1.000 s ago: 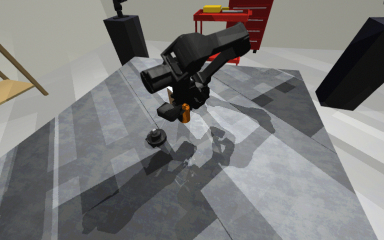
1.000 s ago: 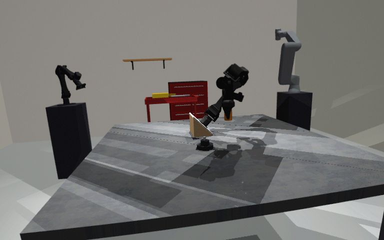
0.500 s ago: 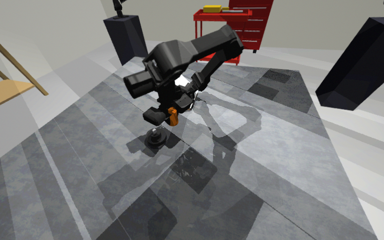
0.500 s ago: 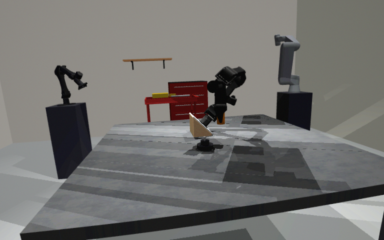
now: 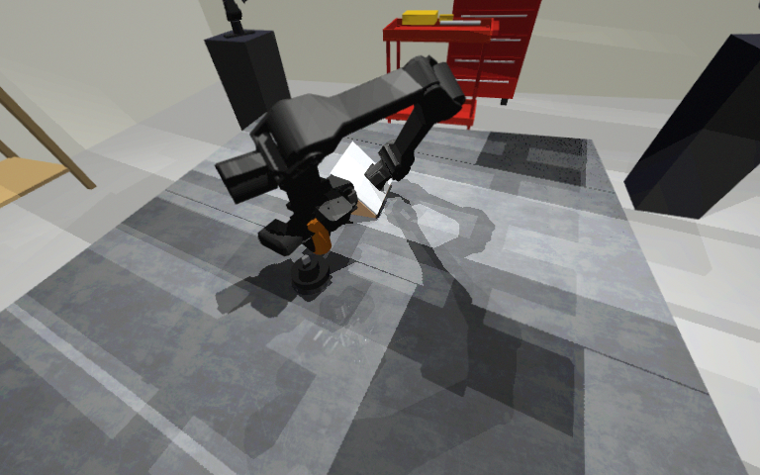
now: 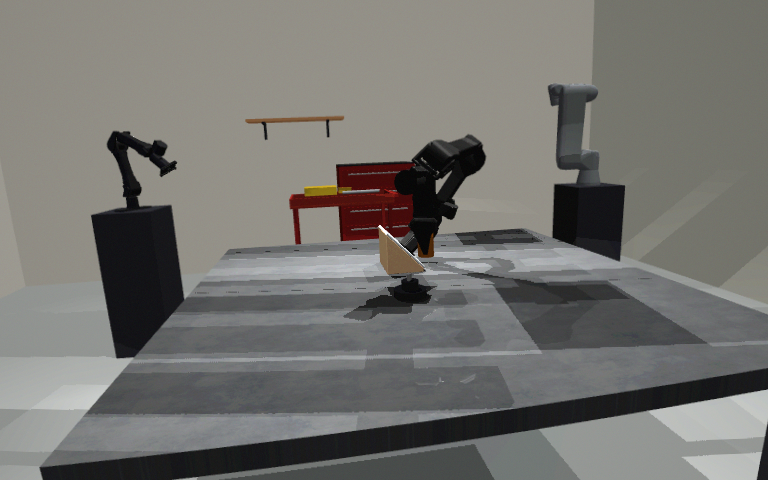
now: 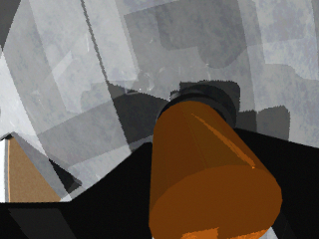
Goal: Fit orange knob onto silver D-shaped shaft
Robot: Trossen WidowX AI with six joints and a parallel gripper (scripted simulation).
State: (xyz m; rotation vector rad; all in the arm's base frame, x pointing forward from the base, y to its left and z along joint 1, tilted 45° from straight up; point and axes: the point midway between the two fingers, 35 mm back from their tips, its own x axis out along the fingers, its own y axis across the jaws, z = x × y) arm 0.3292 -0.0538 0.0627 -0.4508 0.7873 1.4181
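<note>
Knob, orange, clamped between the jaws, above and apart from the round pedestal.

Top and exterior overlook the table, steeply and shallowly; wrist peers close past the knob.

A big gray table is showing cloudy patches, thin dark lines and dark shadows. In the outside view, its dark front edge is slanting up toward the right corner. The round black pedestal is sitting nearer the back edge than the front. A tan block with a sloping white face is standing between the pedestal and the back edge.
</note>
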